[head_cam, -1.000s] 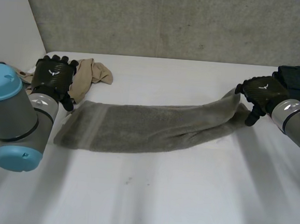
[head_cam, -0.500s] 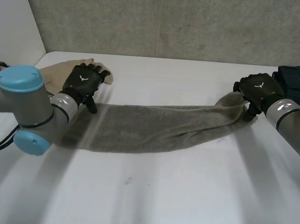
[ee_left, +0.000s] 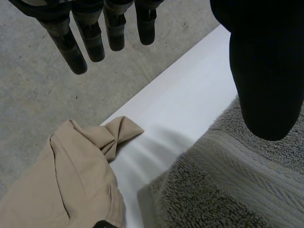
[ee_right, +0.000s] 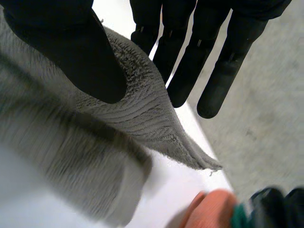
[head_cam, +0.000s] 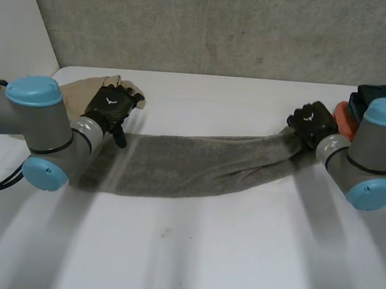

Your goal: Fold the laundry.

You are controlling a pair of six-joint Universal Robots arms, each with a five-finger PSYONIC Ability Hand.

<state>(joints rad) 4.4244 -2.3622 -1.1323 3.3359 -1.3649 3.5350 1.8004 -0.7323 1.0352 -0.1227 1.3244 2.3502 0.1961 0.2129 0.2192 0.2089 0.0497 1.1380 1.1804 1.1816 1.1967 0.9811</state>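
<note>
Grey towel (head_cam: pixel 191 164) stretched across the white table (head_cam: pixel 204 252), 1 hand at each end.
Left end: I read the left hand (head_cam: pixel 112 106) as fingers straight, apart from the thumb, gripping nothing, over the towel's corner beside a tan garment (head_cam: pixel 77 88). Right end: the right hand (head_cam: pixel 309 123) pinches the towel's edge between thumb and fingers.
</note>
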